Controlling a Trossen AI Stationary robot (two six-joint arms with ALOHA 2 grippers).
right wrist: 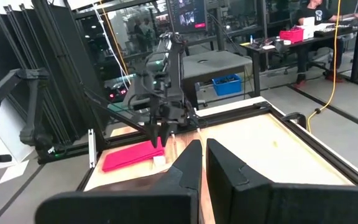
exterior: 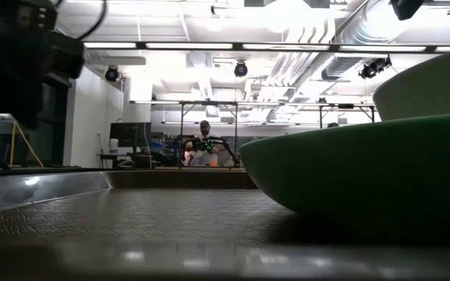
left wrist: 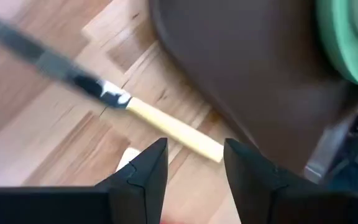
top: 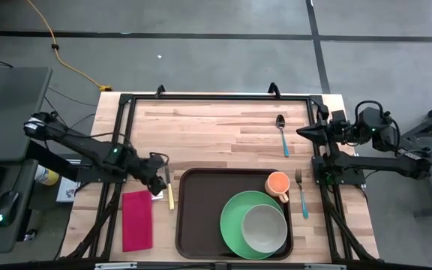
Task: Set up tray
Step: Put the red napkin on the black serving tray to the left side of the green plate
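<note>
Two black jointed arms, small green lights, dark wedge-shaped fingers

Light wooden worktop bordered by a black frame, seen from above. A dark brown tray rests at the middle of the near edge. Directly on the wood, left of the tray, lies a knife with a pale yellow handle, just beside the tray's left rim and parallel to it; a red napkin lies further left, near the near-left corner. Right of the tray, a fork with a blue handle lies parallel to the right edge. A blue-handled spoon lies further back, towards the far-right corner, well apart from the tray.
</note>
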